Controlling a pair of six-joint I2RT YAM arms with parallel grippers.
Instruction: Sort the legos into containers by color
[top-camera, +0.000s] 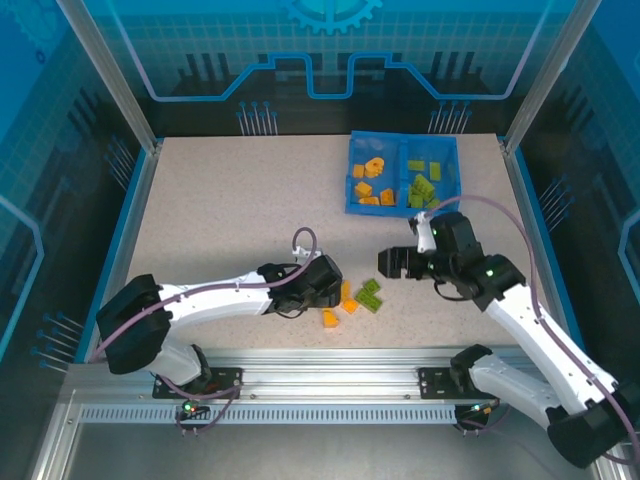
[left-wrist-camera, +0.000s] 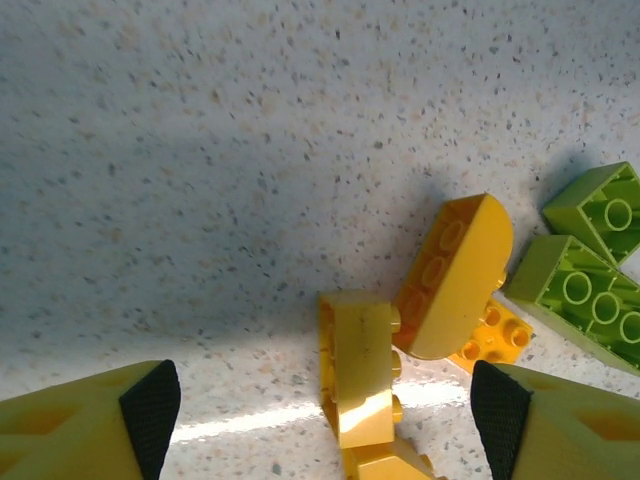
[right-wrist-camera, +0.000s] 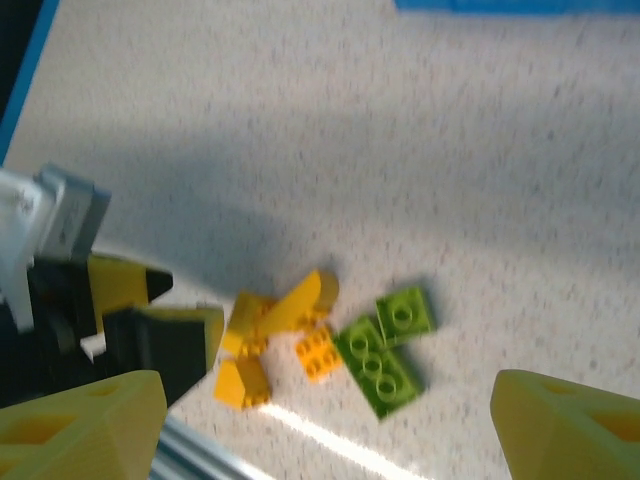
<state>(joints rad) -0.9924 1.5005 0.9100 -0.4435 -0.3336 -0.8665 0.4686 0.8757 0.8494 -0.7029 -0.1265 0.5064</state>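
My left claw (left-wrist-camera: 322, 412), open, at loose orange legos (left-wrist-camera: 452, 275).
My right claw (right-wrist-camera: 325, 405) is open too, near green legos (right-wrist-camera: 385, 352) on the counter (top-camera: 220, 220); the blue tray (top-camera: 351, 180), well apart, holds orange ones left, green ones right.

legos (top-camera: 371, 293): orange and green, mixed loose cluster | containers (top-camera: 402, 211): orange left compartment, green right
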